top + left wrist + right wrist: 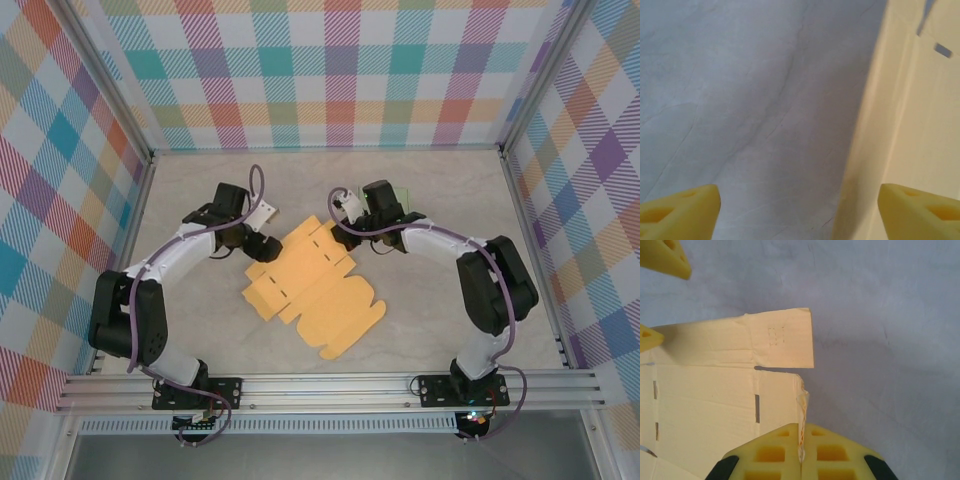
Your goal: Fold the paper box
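Now flat paper box (315, 290), L hand (799, 202) open beside it, R hand (801, 440) tight on its edge

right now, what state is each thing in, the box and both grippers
paper box: unfolded, held up off the table at one edge, no walls up
left gripper: open, one finger over the table and one over the paper box, holding nothing
right gripper: shut, pinching a thin edge of the paper box
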